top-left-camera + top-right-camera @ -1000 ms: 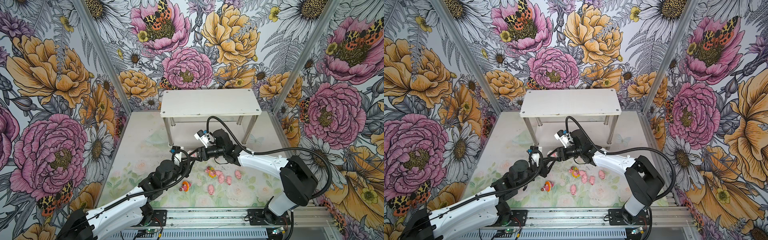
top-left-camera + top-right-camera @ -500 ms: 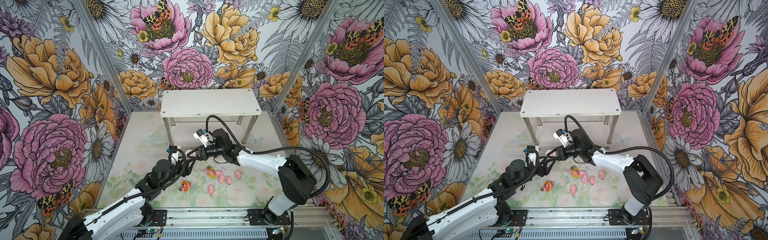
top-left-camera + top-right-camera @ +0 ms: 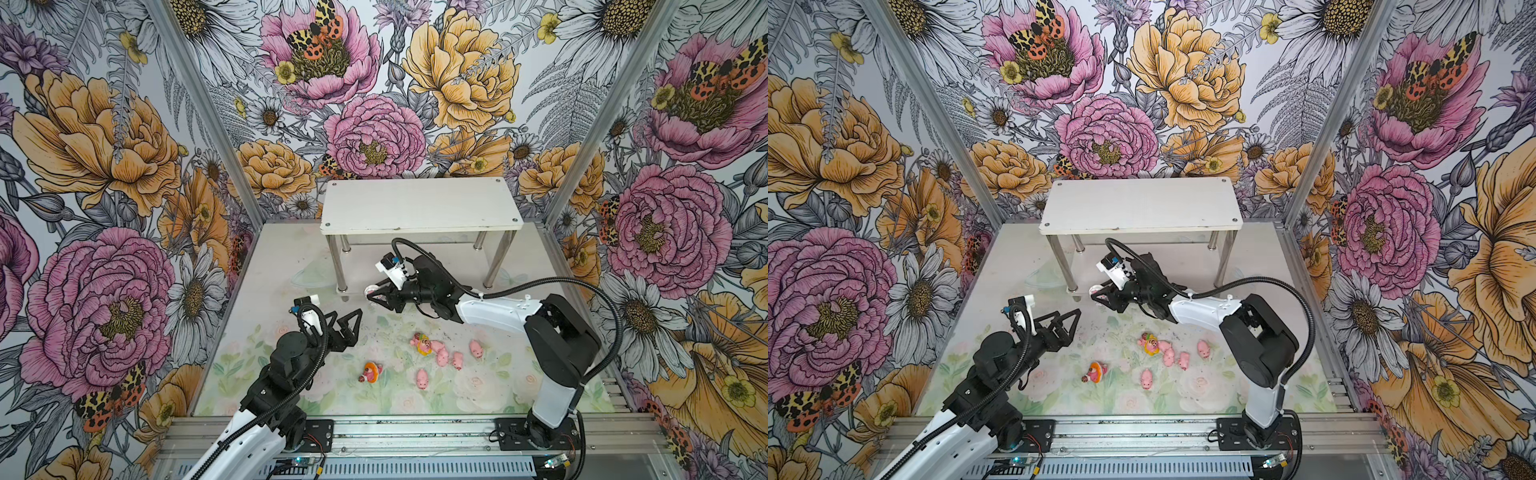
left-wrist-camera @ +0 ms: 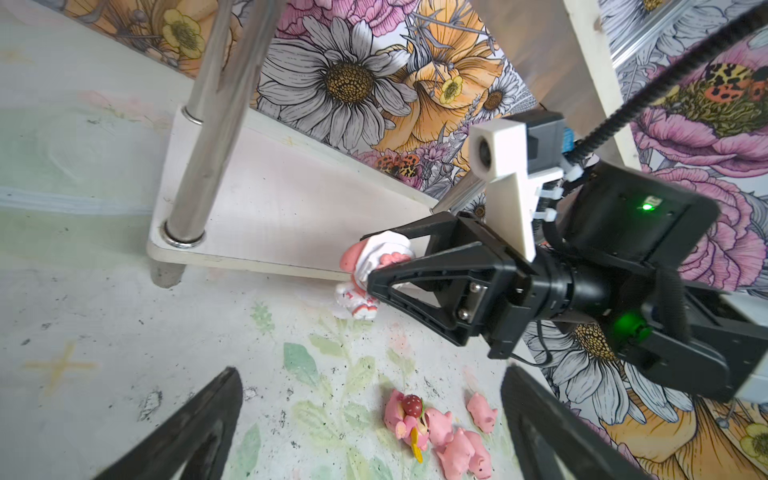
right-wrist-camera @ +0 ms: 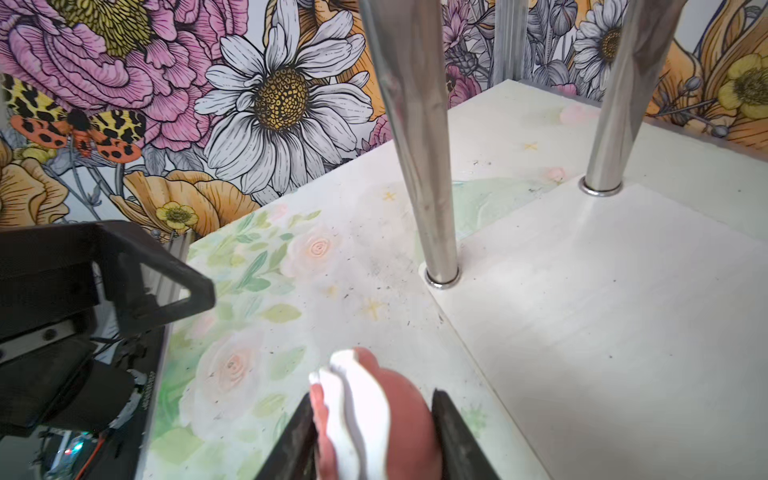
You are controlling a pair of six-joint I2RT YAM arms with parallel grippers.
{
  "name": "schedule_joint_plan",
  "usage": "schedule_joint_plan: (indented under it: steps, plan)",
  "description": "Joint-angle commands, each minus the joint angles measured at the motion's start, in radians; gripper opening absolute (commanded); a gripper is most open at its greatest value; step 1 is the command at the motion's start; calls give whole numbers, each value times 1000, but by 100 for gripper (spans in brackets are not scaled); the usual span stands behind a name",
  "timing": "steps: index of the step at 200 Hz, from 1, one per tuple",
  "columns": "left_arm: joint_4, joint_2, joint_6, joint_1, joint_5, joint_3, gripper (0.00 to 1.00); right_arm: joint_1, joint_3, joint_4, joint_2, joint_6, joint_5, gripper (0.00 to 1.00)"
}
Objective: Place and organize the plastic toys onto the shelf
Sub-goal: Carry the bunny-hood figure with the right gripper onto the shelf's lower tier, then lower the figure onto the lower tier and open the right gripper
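Bimanual workspace with a floral-printed desk (image 3: pixel 291 374) enclosed by flowered walls. The shelf (image 3: pixel 419 203) stands at the back of the desk on four metal legs; its top board carries nothing, and both wrist views show its lower tier (image 4: pixel 270 208) bare as well. The right end effector (image 3: pixel 370 293) reaches across toward the front left leg (image 3: pixel 340 266) of the shelf, its jaws clamped on the white-rimmed toy (image 4: pixel 365 270). This toy is held well above the desk, just in front of the front edge of the lower tier. In the right wrist view the toy (image 5: pixel 361 415) sits squeezed between the two black fingers (image 5: pixel 451 436). The left end effector (image 3: pixel 347 318) hovers above the desk with its jaws spread wide and nothing between them, well apart from every toy. The remaining toys lie on the desk near its front: the orange-rimmed toy (image 3: pixel 370 371) lies alone, the yellow-rimmed toy (image 3: pixel 423 344) touches a loose cluster of pink pigs (image 3: pixel 443 356), and one pig (image 3: pixel 422 378) lies apart, nearer the front rail.
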Motion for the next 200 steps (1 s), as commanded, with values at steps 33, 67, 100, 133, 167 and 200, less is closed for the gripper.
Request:
schedule_joint_plan:
  steps: [33, 67, 100, 133, 167, 200]
  plan:
    - [-169, -94, -54, 48, -33, -19, 99, -12, 208, 72, 191, -150, 22, 0]
    - [-165, -91, -63, 61, -33, -25, 99, -38, 259, 65, 258, -174, 25, 0]
    - [-168, -88, -64, 75, -29, -29, 99, -46, 266, 98, 303, -159, 30, 0]
    - [-168, -90, -68, 83, -25, -33, 99, -55, 286, 126, 337, -119, 24, 7]
    - [-167, -89, -61, 92, -24, -35, 99, -56, 301, 112, 343, -109, 24, 38]
    - [-157, -89, -63, 99, -15, -42, 99, -56, 300, 101, 340, -113, 22, 57]
